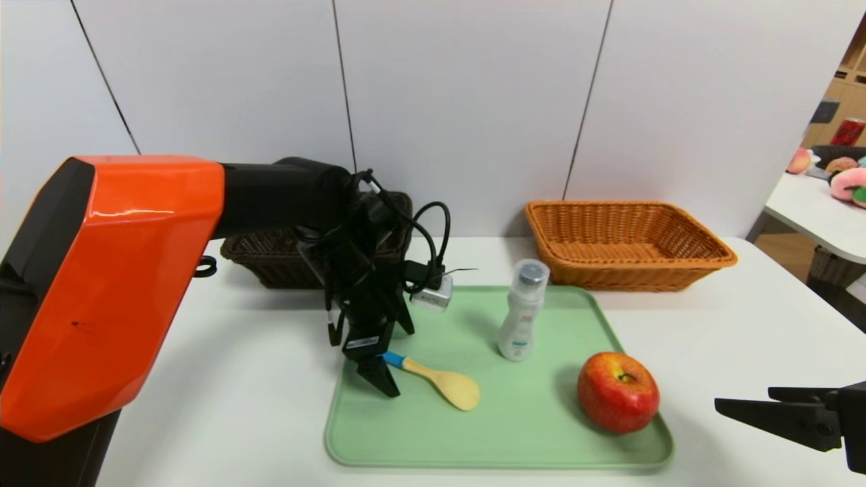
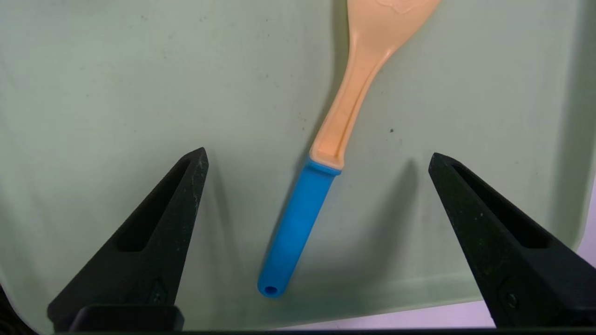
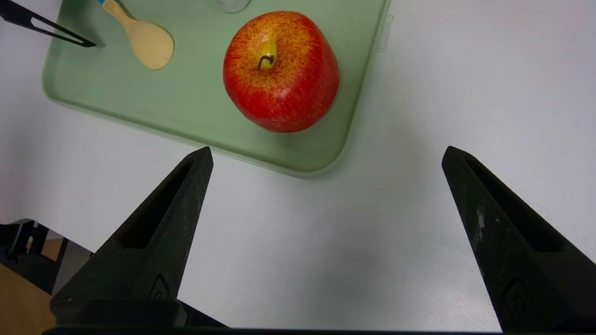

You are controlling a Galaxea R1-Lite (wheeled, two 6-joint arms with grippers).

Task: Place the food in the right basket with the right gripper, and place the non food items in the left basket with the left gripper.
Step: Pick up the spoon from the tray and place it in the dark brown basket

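The left gripper hangs wide open astride the rice spoon's blue handle at the tray's near-left. Best to sink squarely, close mid-handle, then lift toward the far left basket. The right gripper, open, waits near the apple.

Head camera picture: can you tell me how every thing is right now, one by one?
rice spoon: lying flat on the tray, not held
left gripper: open, straddling the spoon's blue handle
white bottle: upright on the tray, cap on
apple: on the tray, stem up
green tray: flat on the table
right gripper: open, empty, beside the tray
orange-tan basket: empty
dark brown basket: mostly hidden by the arm
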